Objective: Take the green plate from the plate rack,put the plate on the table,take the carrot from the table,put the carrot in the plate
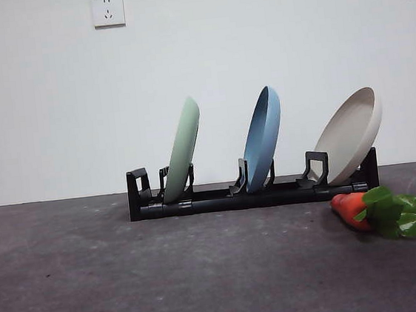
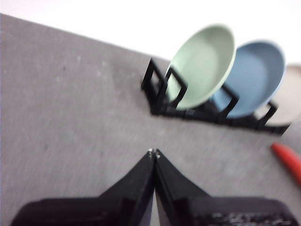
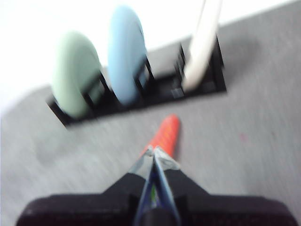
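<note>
The front camera sits low, about level with the table [image 1: 132, 283], and looks straight across it at the plate rack [image 1: 249, 196] and the white wall behind. The left wrist camera looks down over its closed left gripper [image 2: 153, 152] from the near left, with the rack [image 2: 207, 115] farther off. The right wrist camera looks down over the right gripper [image 3: 154, 149] from nearer the rack [image 3: 160, 92]. All three views share the rack, its plates and the carrot [image 1: 351, 208].
</note>
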{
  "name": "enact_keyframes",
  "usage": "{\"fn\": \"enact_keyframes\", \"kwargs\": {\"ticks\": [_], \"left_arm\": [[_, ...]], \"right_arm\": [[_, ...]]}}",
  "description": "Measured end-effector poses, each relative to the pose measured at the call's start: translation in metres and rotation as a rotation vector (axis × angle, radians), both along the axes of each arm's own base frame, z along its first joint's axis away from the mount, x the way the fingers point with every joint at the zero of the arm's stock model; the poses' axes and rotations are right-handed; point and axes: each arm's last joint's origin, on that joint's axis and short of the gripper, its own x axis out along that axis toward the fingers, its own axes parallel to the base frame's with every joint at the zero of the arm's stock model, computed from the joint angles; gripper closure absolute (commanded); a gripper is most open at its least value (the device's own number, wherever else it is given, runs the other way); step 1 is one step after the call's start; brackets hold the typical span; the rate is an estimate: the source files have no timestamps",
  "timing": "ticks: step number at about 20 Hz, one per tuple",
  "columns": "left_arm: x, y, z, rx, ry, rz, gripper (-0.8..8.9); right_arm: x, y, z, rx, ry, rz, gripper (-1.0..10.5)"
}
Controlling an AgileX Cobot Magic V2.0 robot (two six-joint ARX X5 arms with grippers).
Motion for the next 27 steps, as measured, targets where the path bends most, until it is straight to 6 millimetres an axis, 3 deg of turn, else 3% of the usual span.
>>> {"fn": "enact_keyframes", "kwargs": {"ticks": [3, 12, 23, 27], "left_arm": [[-0.01, 0.0, 0.041, -0.048, -0.083, 0.0, 8.2], [-0.022, -0.003, 0.098, -0.057, 0.005, -0.144, 8.2], [-0.024, -0.01, 0.142, -0.005, 0.136, -0.451, 8.2], [-0.023, -0.011, 0.148, 0.017, 0.162, -0.482, 8.12]], "right_arm": [[-0.005, 0.001, 0.034, 0.024, -0.016, 0.03, 9.6], [-0.006, 0.004, 0.087, -0.019, 0.226, 0.184, 9.6], [-0.003, 0.006, 0.142, -0.223, 0.515, 0.356, 9.6], [-0.003, 0.006, 0.147, -0.269, 0.525, 0.385, 9.4]]}}
